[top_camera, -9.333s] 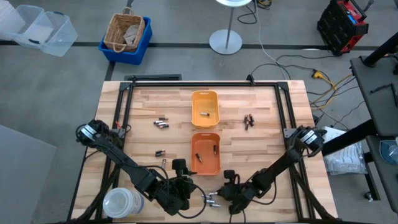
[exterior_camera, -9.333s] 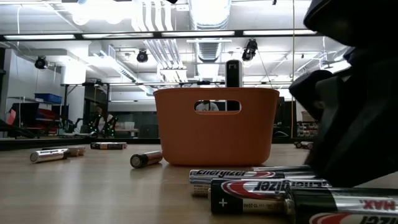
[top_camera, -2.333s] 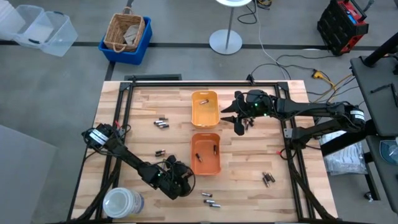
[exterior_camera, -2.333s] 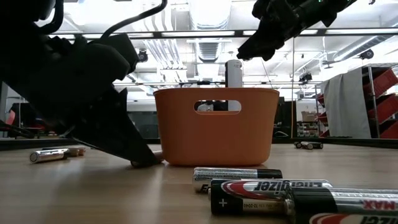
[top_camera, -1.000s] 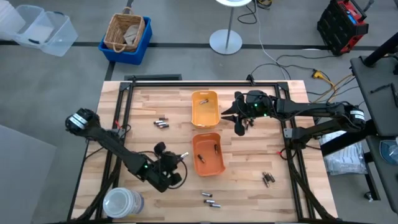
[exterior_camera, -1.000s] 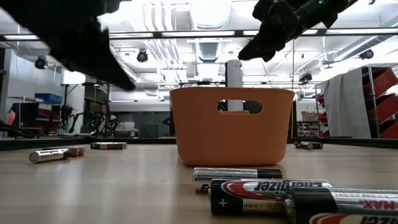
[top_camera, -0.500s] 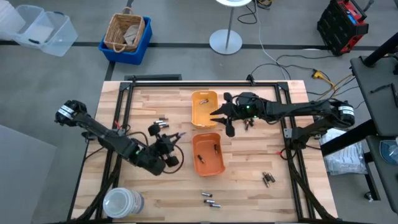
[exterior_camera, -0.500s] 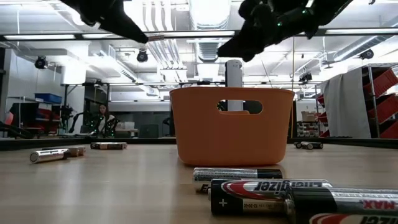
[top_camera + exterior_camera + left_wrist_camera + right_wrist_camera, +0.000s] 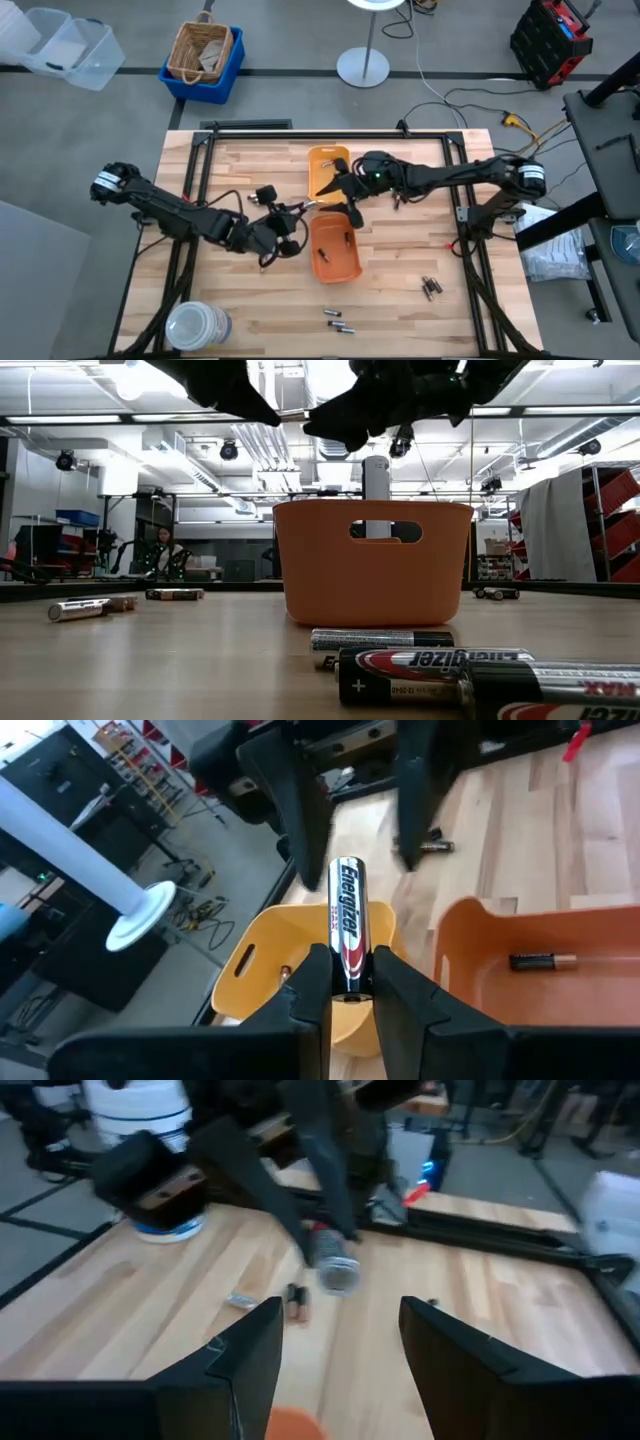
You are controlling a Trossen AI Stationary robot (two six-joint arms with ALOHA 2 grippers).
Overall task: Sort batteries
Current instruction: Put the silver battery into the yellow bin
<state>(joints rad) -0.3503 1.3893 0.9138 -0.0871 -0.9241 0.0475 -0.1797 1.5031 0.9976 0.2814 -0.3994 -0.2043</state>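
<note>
My left gripper (image 9: 297, 210) is shut on one battery (image 9: 345, 920), a silver, black and red cell, held in the air over the gap between the yellow-orange tray (image 9: 328, 170) and the orange tray (image 9: 335, 250). My right gripper (image 9: 338, 192) faces it, open. Its two fingers (image 9: 290, 800) stand on either side of the battery's free end without touching it. In the right wrist view the battery's end (image 9: 337, 1272) shows ahead of my open right gripper (image 9: 340, 1310). Two batteries lie in the orange tray. My left gripper pinches the battery's rear end (image 9: 345, 982) between its two fingers (image 9: 312, 982). The battery lies along the fingers and sticks out forward past their tips, toward the right gripper. It is lifted clear of the table and the trays.
Loose batteries lie on the table: a group near the front edge (image 9: 338, 320), a group at the near right (image 9: 430, 288), some right of the yellow-orange tray (image 9: 400, 196) and some on the left (image 9: 80, 608). A white container (image 9: 195, 328) stands at the near left corner.
My left gripper has risen with the battery and gone toward the far edge and the right, up to the trays. My right gripper has gone toward the table's left, over the yellow-orange tray's near end, until its open fingers flank the battery's free end.
</note>
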